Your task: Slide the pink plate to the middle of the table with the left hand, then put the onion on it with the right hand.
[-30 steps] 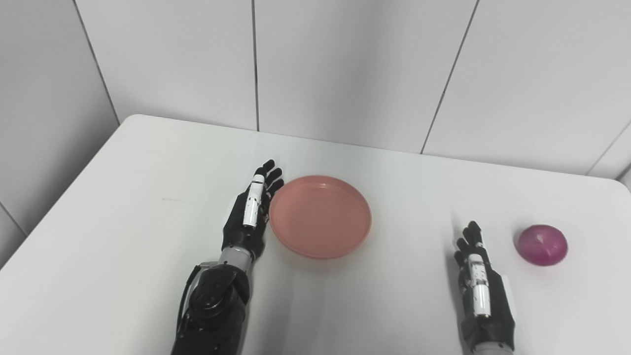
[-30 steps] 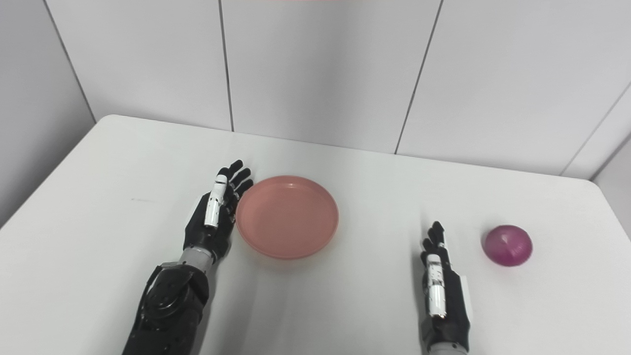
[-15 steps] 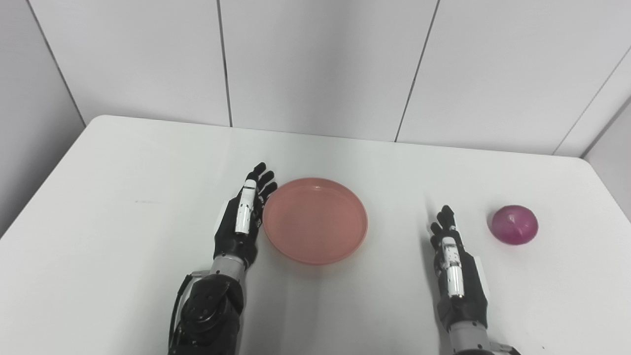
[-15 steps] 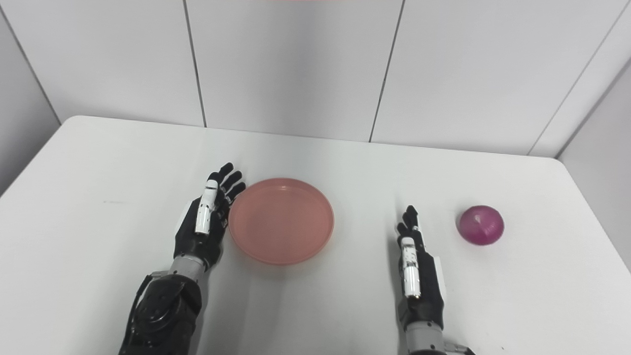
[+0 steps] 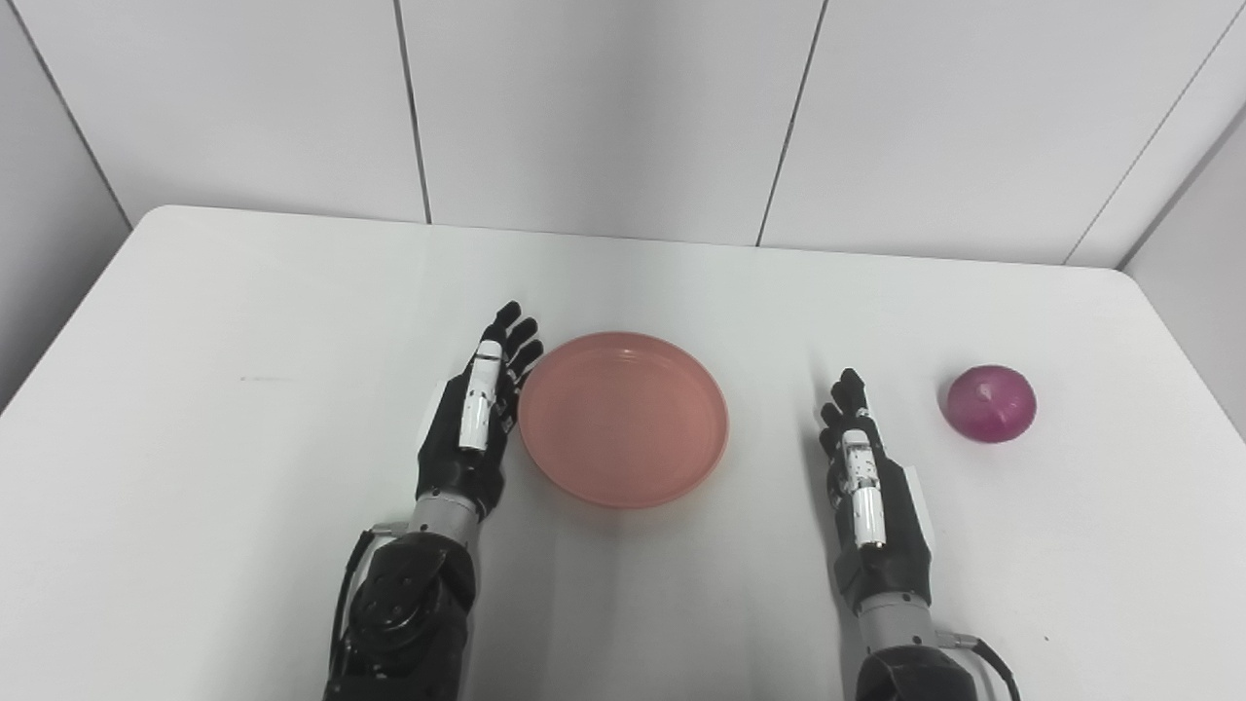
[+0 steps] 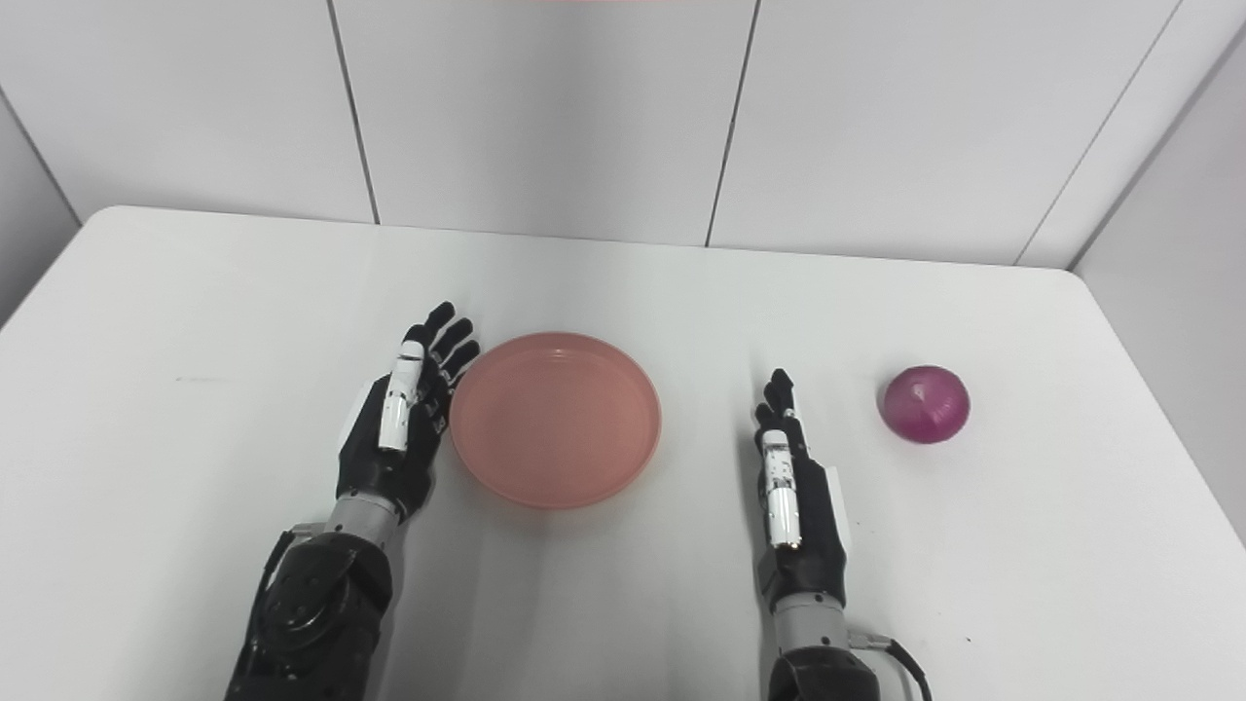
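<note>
Now your left hand (image 5: 470,428) is flat and spread, still pressed against the plate (image 5: 623,419), which has slid to the right and sits mid-table. Your right hand (image 5: 869,487), also released and empty, has stayed put; the onion (image 5: 991,404) lies ahead to its right, untouched.

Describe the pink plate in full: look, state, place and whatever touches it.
The pink plate is round, shallow and salmon pink with a low raised rim, smooth and matte, plastic by the look of it. It is empty and lies flat on the white table, about mid-table. The left hand stands edge-on along its left rim, fingers straight, right against it or nearly so. The onion lies well apart to its right.
</note>
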